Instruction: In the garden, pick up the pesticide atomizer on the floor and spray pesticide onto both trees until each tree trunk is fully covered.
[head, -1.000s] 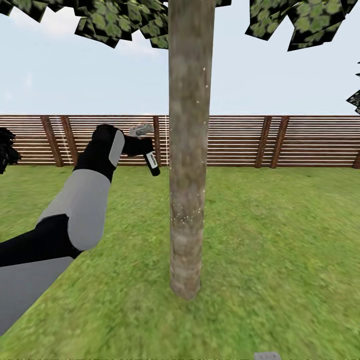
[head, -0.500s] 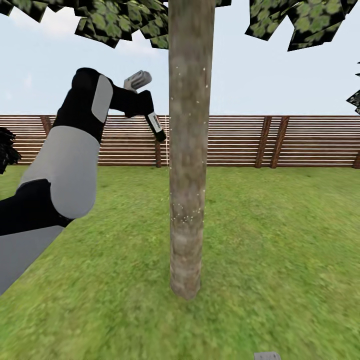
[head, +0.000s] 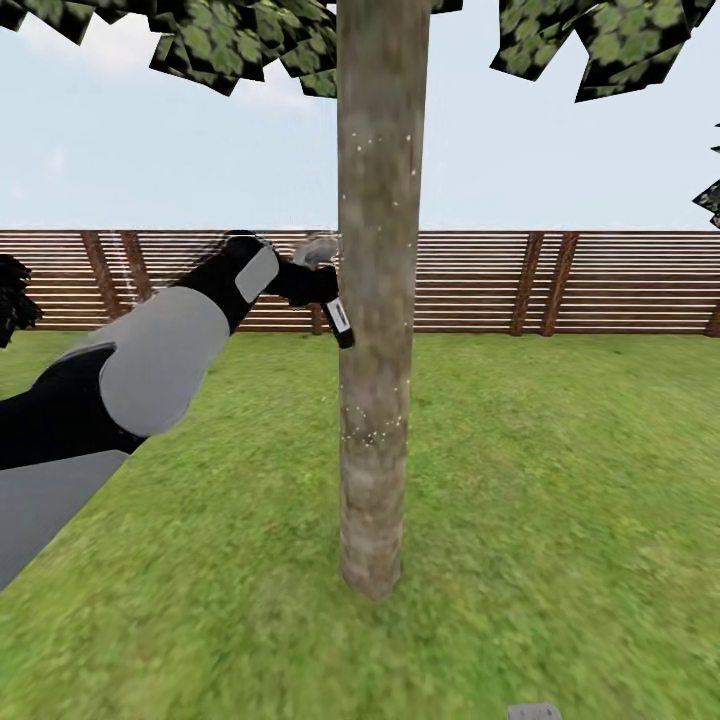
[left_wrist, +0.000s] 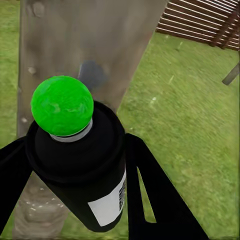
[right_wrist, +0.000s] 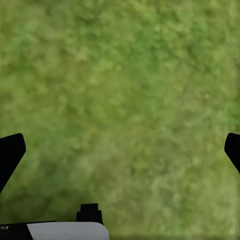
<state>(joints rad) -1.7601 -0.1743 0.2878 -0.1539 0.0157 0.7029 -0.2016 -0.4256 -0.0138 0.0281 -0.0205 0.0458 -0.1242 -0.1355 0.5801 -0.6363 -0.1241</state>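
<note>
In the head view we have the pesticide atomizer (head: 337, 318) off the floor and carried in our left gripper (head: 312, 286), raised beside the left edge of the tree trunk (head: 376, 300), with the bottle's body hanging down and seeming to touch or nearly touch the bark; white specks of pesticide (head: 370, 437) dot the trunk low down and a few sit higher, but most of the bark between looks bare, so we judge this trunk only partly covered and the second tree not yet dealt with. The wooden fence (head: 560, 280) runs across the far side of the lawn (head: 550, 500). In the left wrist view our two dark fingers (left_wrist: 150, 185) are pressed against either side of the black atomizer (left_wrist: 85, 175), pinching it firmly, with a bright green ball (left_wrist: 62, 105) on top and the trunk (left_wrist: 90, 45) just beyond it. In the right wrist view our right gripper (right_wrist: 120, 155) hangs over plain grass (right_wrist: 125, 90), its fingertips (right_wrist: 11, 152) spread wide at opposite edges with nothing between them.
</note>
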